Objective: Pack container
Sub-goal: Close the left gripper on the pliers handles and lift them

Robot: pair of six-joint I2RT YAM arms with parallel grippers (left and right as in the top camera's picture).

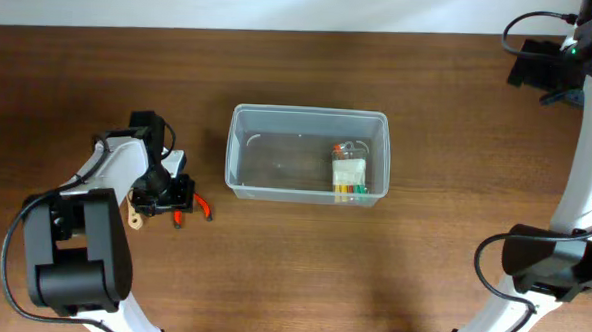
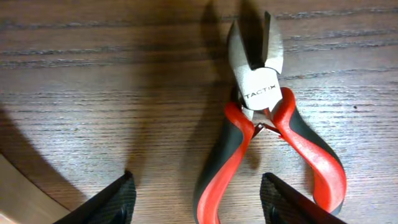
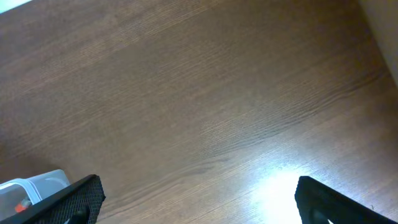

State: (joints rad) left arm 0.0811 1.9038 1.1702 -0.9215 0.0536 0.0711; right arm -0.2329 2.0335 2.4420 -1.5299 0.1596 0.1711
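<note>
The clear plastic container (image 1: 308,113) stands mid-table, lidless, with a small clear packet of coloured pieces (image 1: 349,175) in its right end. Cutting pliers (image 2: 258,93) with red-and-black handles lie flat on the wood to the left of the container; their red handle tips show in the overhead view (image 1: 202,210). My left gripper (image 2: 199,202) is open low over the pliers, its fingers on either side of the left handle and not touching it; it also shows in the overhead view (image 1: 170,196). My right gripper (image 3: 199,199) is open and empty at the far right back (image 1: 529,64).
A small beige piece (image 1: 134,217) lies just left of my left gripper; a pale edge (image 2: 18,186) shows in the left wrist view. A corner of the container (image 3: 31,186) shows in the right wrist view. The table (image 1: 421,272) is dark wood.
</note>
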